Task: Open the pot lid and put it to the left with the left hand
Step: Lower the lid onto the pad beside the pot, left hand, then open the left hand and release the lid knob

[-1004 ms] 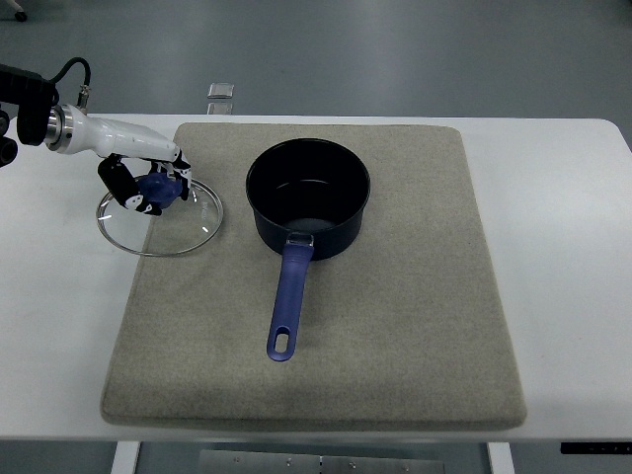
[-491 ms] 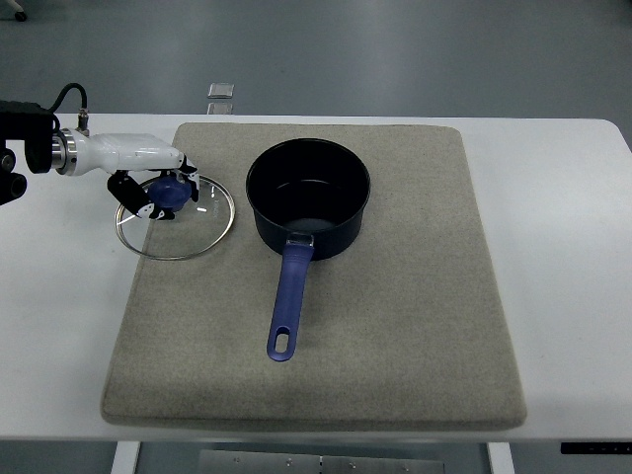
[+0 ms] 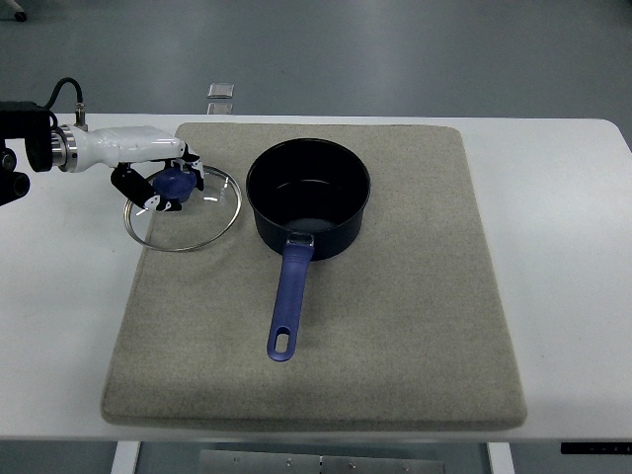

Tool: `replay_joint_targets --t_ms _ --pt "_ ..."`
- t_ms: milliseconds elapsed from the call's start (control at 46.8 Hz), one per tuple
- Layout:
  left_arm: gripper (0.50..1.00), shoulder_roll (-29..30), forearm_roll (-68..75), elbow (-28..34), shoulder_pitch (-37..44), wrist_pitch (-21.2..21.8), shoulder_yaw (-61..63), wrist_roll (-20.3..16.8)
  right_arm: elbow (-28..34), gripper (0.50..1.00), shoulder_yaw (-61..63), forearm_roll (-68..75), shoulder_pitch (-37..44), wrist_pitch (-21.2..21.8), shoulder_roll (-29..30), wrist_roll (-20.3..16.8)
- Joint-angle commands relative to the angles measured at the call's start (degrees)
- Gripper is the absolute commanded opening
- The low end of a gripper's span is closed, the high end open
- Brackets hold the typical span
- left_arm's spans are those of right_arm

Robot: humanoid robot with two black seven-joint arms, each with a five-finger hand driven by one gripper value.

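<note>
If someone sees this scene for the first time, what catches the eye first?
The open dark blue pot at the mat's middle, its blue handle pointing toward the camera. At its left, the left hand grips the blue knob of a glass lid over the mat's left edge.

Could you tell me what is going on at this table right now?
The robot's left hand is gripping the blue knob of a glass lid, which sits to the left of the open blue pot, partly over the left edge of the grey mat. The pot is already uncovered, its blue handle pointing toward the camera. Whether the lid is resting down or slightly raised cannot be told. The right hand is not in view.
</note>
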Motion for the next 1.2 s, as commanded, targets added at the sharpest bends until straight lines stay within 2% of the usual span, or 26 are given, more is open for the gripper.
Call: replay_joint_targets --t_ms 0,726,811,875,897,940,1004,1025,1089,1174 --pt "0.500 -0.24 0.10 0.05 0.20 0.24 0.09 0.00 0.06 0.917 0.00 0.00 0.04 0.00 0.00 0.00" --pt "0.500 -3.93 0.01 2.25 1.08 0.51 -0.09 0.00 -0.03 0.917 0.00 0.00 0.04 0.00 0.00 0.00" --pt "0.500 -3.93 0.01 2.07 1.78 1.56 -0.09 0.00 0.06 0.917 0.00 0.00 0.04 0.00 0.00 0.00" --pt "0.500 -3.93 -0.08 2.08 2.40 4.10 -0.17 0.00 -0.03 0.917 0.00 0.00 0.04 0.00 0.00 0.00" --pt "0.520 -3.93 0.01 1.99 2.75 5.33 -0.35 0.00 0.06 0.917 0.00 0.00 0.04 0.00 0.00 0.00" --pt "0.597 -3.93 -0.08 1.99 3.80 8.14 -0.70 0.00 -0.03 0.917 0.00 0.00 0.04 0.00 0.00 0.00" --pt "0.764 -3.93 0.01 1.90 5.73 12.97 -1.23 0.00 -0.03 0.917 0.00 0.00 0.04 0.00 0.00 0.00" --pt "0.797 -3.93 0.01 1.90 6.35 14.55 -1.40 0.00 0.06 0.917 0.00 0.00 0.04 0.00 0.00 0.00" --pt "0.844 -4.02 0.19 1.81 7.41 17.20 -1.41 0.00 0.06 0.917 0.00 0.00 0.04 0.00 0.00 0.00" --pt "0.874 -4.02 0.45 1.81 7.67 17.38 -1.23 0.00 0.06 0.917 0.00 0.00 -0.05 0.00 0.00 0.00"
